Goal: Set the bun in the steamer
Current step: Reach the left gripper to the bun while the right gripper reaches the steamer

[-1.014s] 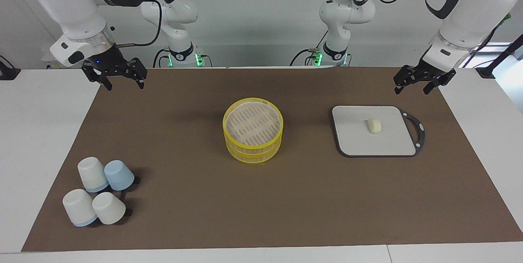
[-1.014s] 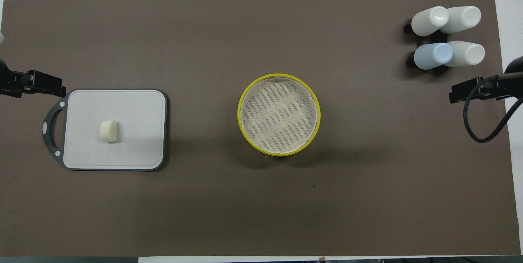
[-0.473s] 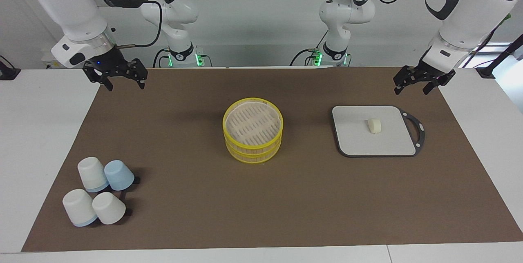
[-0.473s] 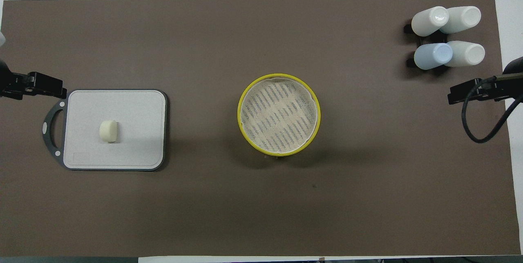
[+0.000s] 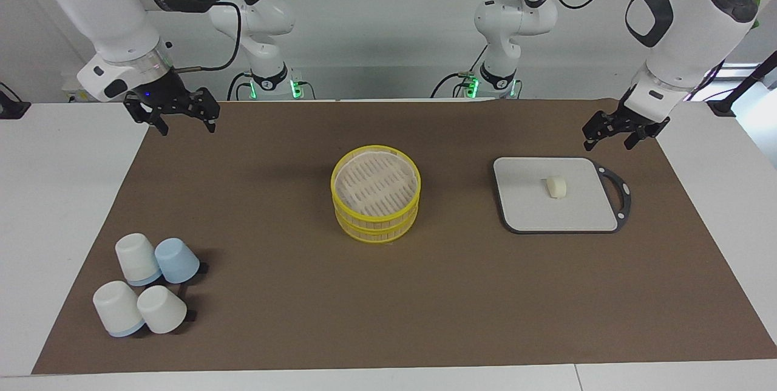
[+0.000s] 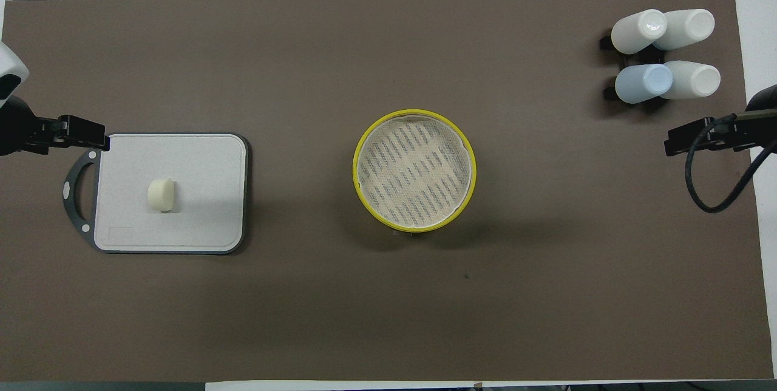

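On board [image 5: 528,197]: stubby cream bun [image 5: 556,187]; both arms' fingers spread wide, empty

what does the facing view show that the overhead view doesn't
Only the facing view shows the white arm bodies and bases, both tiers of the round yellow slatted steamer, and both end effectors whole and open: the left end effector up near the grey handled cutting board, the right end effector over the brown mat's corner.

Only the overhead view shows the steamer's whole slatted floor.

Both show the small cream-white bun on the board and the four upturned cups.
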{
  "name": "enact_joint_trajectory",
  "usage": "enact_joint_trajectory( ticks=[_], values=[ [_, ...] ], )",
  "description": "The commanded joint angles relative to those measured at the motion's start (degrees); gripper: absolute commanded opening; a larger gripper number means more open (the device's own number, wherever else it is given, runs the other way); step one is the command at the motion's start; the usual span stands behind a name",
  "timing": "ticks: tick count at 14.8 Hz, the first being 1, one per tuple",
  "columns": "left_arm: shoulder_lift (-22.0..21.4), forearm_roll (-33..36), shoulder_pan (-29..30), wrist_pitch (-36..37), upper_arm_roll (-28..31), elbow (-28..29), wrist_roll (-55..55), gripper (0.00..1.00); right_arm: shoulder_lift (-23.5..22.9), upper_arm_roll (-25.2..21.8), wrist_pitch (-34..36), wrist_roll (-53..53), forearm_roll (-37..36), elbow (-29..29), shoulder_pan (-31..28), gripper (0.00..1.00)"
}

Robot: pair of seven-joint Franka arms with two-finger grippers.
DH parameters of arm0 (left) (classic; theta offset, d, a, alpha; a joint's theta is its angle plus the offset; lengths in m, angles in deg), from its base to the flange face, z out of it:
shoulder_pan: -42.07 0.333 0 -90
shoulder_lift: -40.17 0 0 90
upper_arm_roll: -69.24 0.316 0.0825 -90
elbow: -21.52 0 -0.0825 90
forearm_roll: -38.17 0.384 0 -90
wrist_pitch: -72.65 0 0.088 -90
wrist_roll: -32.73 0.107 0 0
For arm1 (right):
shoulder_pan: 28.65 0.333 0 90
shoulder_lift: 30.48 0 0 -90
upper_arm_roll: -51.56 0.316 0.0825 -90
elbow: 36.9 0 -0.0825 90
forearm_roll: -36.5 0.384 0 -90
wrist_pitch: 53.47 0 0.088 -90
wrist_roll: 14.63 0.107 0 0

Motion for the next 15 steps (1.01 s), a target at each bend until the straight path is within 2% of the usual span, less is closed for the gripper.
enact_joint_trajectory(
  ticks=[1, 8, 10, 12, 15],
  values=[
    [-1.92, 0.72, 0.61, -5.95, -0.62, 7.2, -0.87, 1.0, 0.56, 0.45, 0.02, -1.35, 0.73, 0.85, -1.01, 1.0],
    [-1.05, 0.72, 0.62, -23.52, -0.62, 22.06, -2.71, 1.0, 0.82, 0.54, 0.64, -1.18, 0.73, 1.29, -0.13, 1.0],
    [-0.44, 0.72, 0.53, -26.09, -0.71, 24.53, -3.07, 1.0, 0.82, 0.89, 0.46, -0.74, 0.73, 1.29, 0.05, 1.0],
    [0.88, 0.72, 0.44, -28.28, -0.71, 26.11, -2.98, 1.0, 0.56, 1.07, -0.85, 4.58, 1.17, 1.38, 2.49, 1.0],
    [0.8, 0.72, 0.44, -32.07, -0.71, 30.16, -2.63, 1.0, -1.97, 0.98, -4.98, 13.56, 1.17, 0.85, 10.4, 1.0]
  ],
)
